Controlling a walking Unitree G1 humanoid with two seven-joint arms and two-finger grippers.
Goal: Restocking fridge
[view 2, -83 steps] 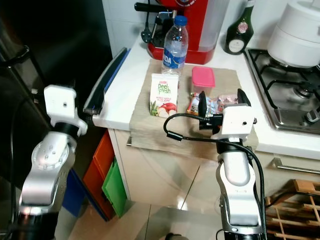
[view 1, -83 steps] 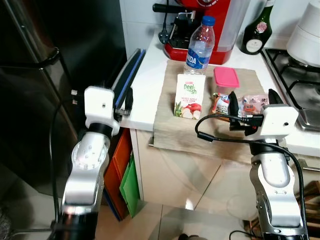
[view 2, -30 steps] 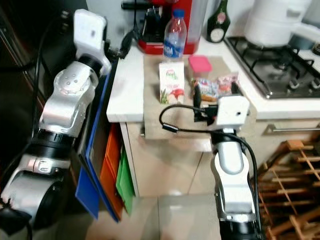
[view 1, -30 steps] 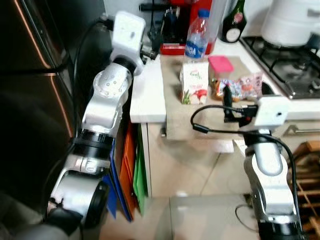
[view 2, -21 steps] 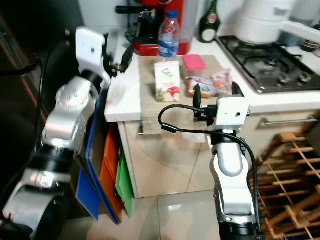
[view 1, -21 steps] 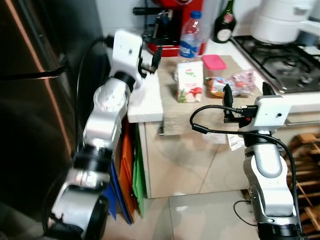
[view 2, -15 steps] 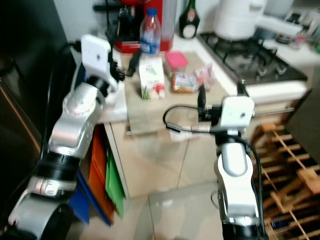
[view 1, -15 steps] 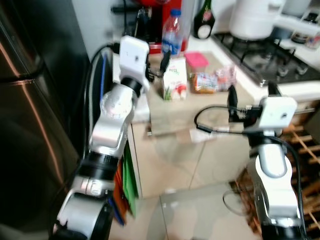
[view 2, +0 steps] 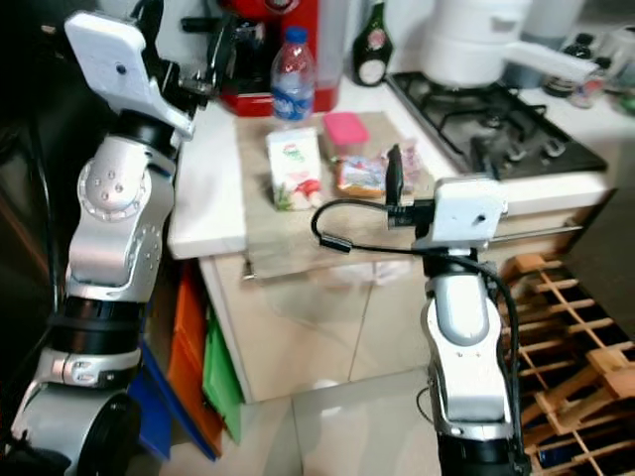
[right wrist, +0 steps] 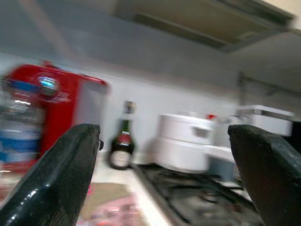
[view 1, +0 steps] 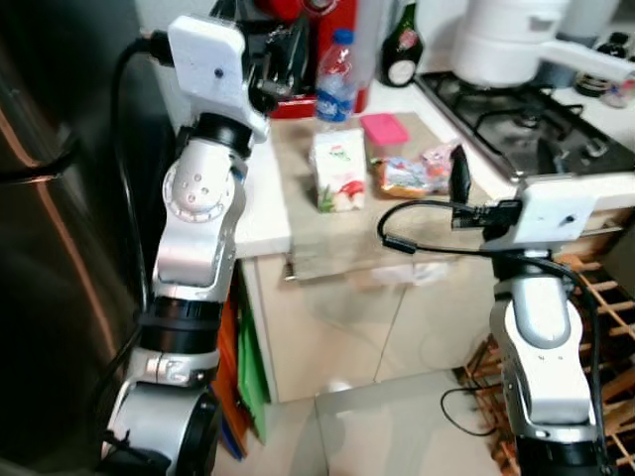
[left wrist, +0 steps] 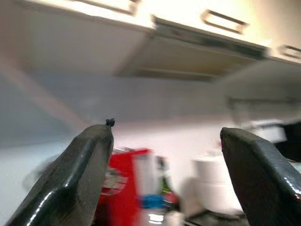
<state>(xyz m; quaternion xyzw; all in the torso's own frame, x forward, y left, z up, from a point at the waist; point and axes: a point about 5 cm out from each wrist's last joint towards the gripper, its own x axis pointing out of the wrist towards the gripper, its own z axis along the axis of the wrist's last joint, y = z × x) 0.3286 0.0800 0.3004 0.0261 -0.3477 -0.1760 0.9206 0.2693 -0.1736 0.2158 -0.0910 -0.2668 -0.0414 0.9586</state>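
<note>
You are facing a white kitchen surface with a beige mat laid over its front edge. On the mat stand a juice carton and a clear water bottle with a blue cap and blue label, liquid visible inside. Behind the carton sits a small box with a pink lid; what is inside is hidden. Two snack packets lie beside the carton. The carton's print shows fruit, but its words are too blurred to read now.

Behind these stand a red coffee machine and a dark green bottle. A white pot sits on the gas hob to your right. The dark fridge is at your left.

Compared with half a second ago, your left pincer has risen from beside the carton to in front of the coffee machine. Its fingers are spread wide and hold nothing. Your right pincer hovers by the mat's front edge, near the snack packets, fingers also wide apart and empty.
</note>
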